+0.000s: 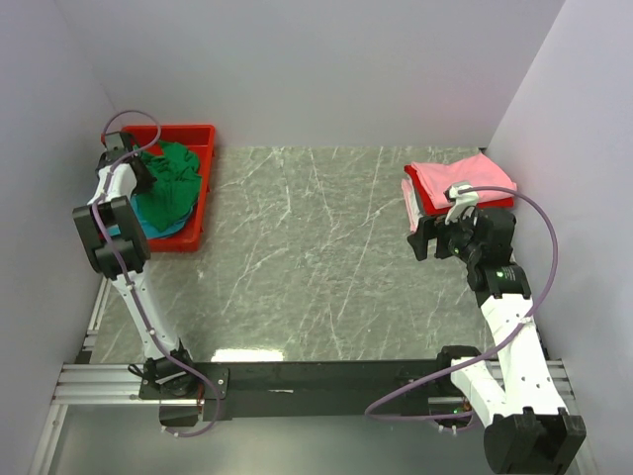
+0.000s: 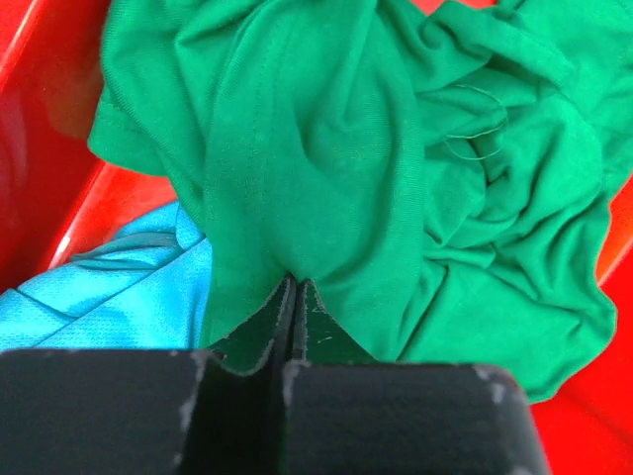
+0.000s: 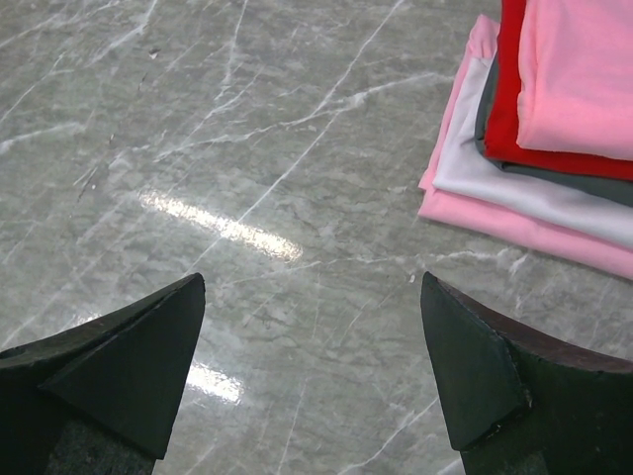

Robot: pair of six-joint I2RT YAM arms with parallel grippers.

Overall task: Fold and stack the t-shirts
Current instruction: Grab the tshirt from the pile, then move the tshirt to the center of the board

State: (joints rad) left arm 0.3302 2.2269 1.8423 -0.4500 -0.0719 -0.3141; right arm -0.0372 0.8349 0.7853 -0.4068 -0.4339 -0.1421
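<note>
A crumpled bright green t-shirt [image 1: 175, 170] lies on top of a teal-blue shirt [image 1: 158, 213] in the red tray [image 1: 203, 188] at the far left. My left gripper [image 2: 295, 284] is shut on a fold of the green shirt [image 2: 326, 168], with the teal-blue shirt [image 2: 109, 287] beside it. A folded stack of shirts [image 1: 457, 183], pink on top of red, whitish and pink layers [image 3: 554, 119], sits at the far right. My right gripper [image 3: 313, 297] is open and empty over bare table just left of the stack.
The marble table [image 1: 316, 257] lies between the tray and the stack. Grey walls close in the left, back and right sides. The tray's red wall [image 2: 45, 119] rises beside the left gripper.
</note>
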